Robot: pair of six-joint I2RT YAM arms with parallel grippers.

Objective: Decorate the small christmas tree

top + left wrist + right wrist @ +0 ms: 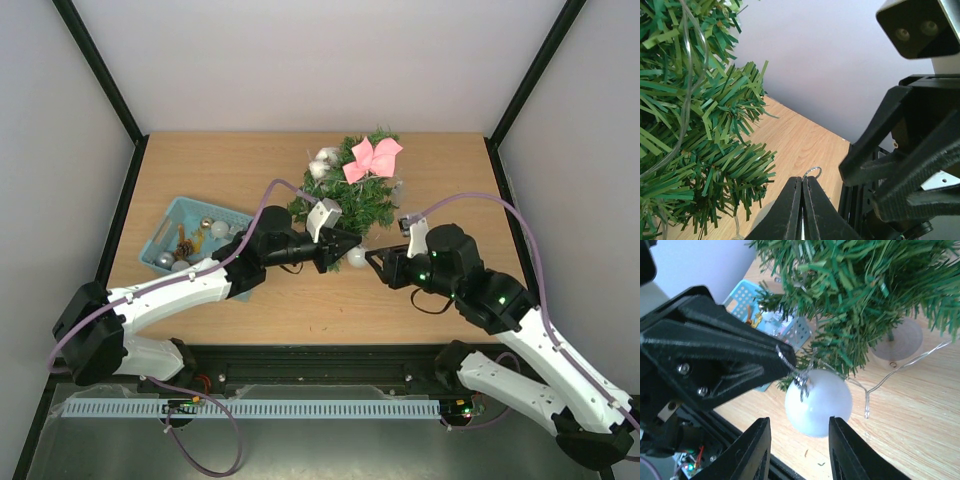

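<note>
small christmas tree, upright — bushy, green

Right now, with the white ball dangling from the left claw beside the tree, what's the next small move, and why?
Probably ease the right claw toward the left claw so it can take hold of the wire hook. The left claw is shut on the hook, the white ball hangs just short of the needles, and the right claw stands open, gripping nothing.
</note>
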